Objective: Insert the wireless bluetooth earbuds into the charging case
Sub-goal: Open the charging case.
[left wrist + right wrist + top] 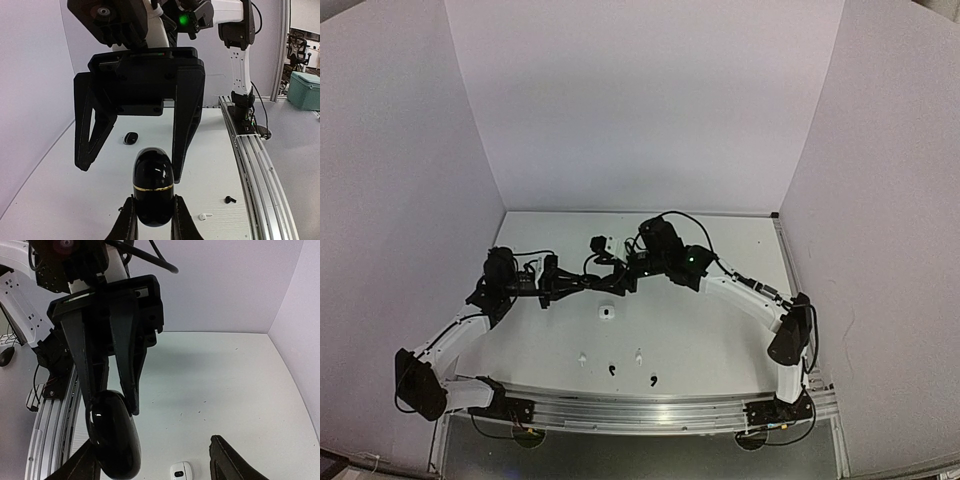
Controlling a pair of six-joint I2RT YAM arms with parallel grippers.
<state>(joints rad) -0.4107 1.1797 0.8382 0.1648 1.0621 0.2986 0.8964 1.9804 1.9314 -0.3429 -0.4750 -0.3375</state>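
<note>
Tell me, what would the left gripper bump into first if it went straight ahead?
Probably the right gripper, which faces it with jaws open. The black case pinched in the left gripper sticks out in front, so it would likely touch first. Depth is hard to judge.

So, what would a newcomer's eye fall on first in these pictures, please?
The glossy black case clamped in the left gripper, mid-scene, with the right gripper open facing it. Then the white case on the table near them, and four tiny earbuds nearer the arms' bases.
</note>
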